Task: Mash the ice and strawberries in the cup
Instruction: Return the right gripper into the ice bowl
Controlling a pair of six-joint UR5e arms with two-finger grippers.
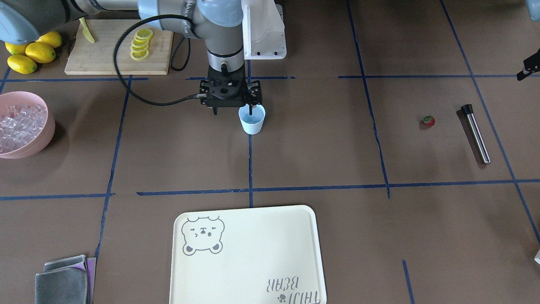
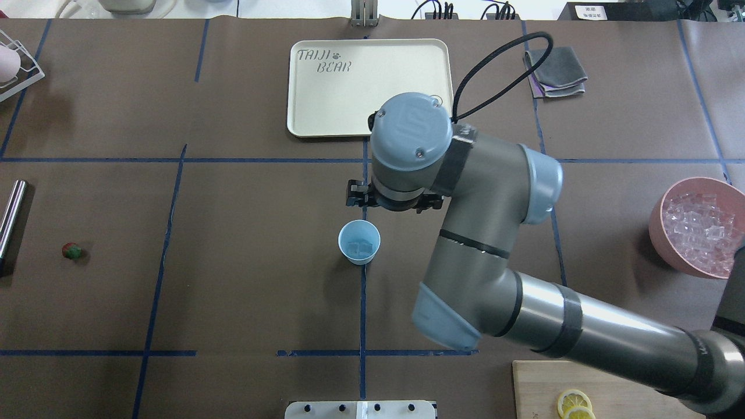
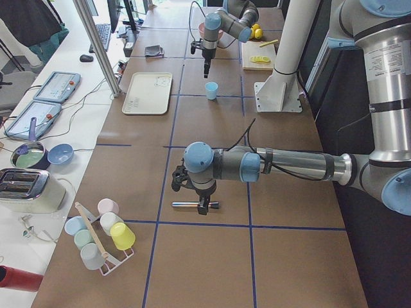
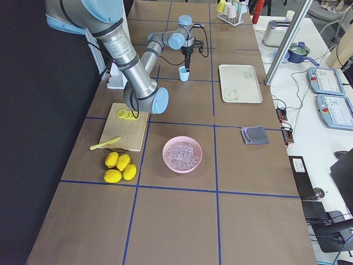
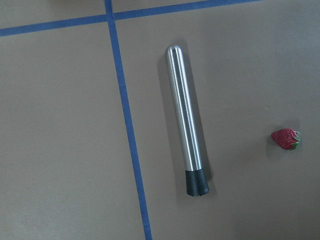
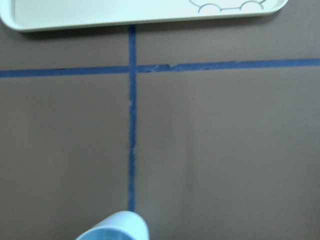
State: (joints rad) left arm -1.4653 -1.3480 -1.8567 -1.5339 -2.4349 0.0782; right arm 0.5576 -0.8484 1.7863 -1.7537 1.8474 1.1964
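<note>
The pale-blue cup (image 1: 252, 120) stands upright at the table's middle, with a few clear ice cubes (image 2: 359, 247) in its bottom. My right gripper (image 1: 233, 113) hangs open above and beside it, on the tray side; both fingers are clear of the cup's rim, and nothing is held. More ice (image 1: 19, 126) fills the pink bowl (image 2: 660, 233). The red strawberry (image 1: 428, 120) lies on the table beside a steel muddler (image 1: 476, 134); the left wrist view shows both from above. My left gripper (image 3: 191, 196) hovers over the muddler (image 3: 192, 205); it is open.
A cream tray (image 1: 253, 253) lies past the cup on the operators' side. A cutting board (image 1: 105, 55) with lemon slices, a yellow knife and whole lemons (image 1: 33, 52) sits near the robot's base. Folded grey cloths (image 1: 63, 280) and a rack of cups (image 3: 103, 234) are at the edges.
</note>
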